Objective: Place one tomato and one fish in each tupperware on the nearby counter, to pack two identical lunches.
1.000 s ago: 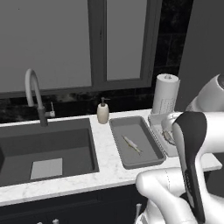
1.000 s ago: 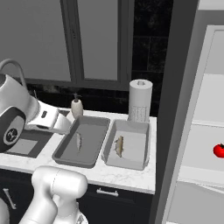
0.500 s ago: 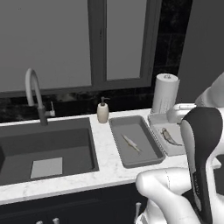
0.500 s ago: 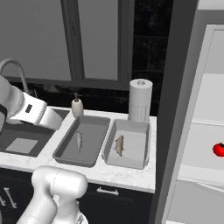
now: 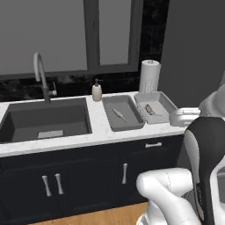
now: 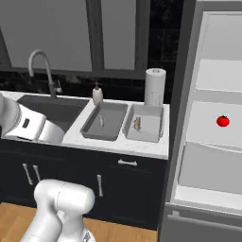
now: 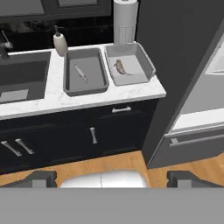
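Note:
Two tupperware trays sit side by side on the white counter (image 7: 56,94), right of the sink. The darker tupperware (image 7: 70,85) (image 5: 110,119) (image 6: 90,128) holds a slim grey fish (image 7: 80,72) (image 5: 118,114) (image 6: 101,121). The lighter tupperware (image 7: 148,65) (image 5: 166,102) (image 6: 146,136) holds a brownish fish (image 7: 120,67) (image 5: 150,109) (image 6: 137,124). A red tomato (image 6: 223,121) lies on a shelf of the open fridge. My gripper (image 7: 113,178) is open and empty, well back from the counter and above the floor, its fingertips (image 7: 41,178) far apart.
A dark sink basin (image 5: 46,121) with a curved faucet (image 5: 40,74) takes up the counter's left part. A soap dispenser (image 5: 96,91) and a paper towel roll (image 5: 149,75) stand behind the trays. The open fridge (image 6: 212,156) stands right of the counter, above a wooden floor (image 7: 109,162).
The whole picture has shifted: the base has backed away from the counter, so cabinets, floor and more of the fridge show. The arm is held much as before. The trays and fish lie as before.

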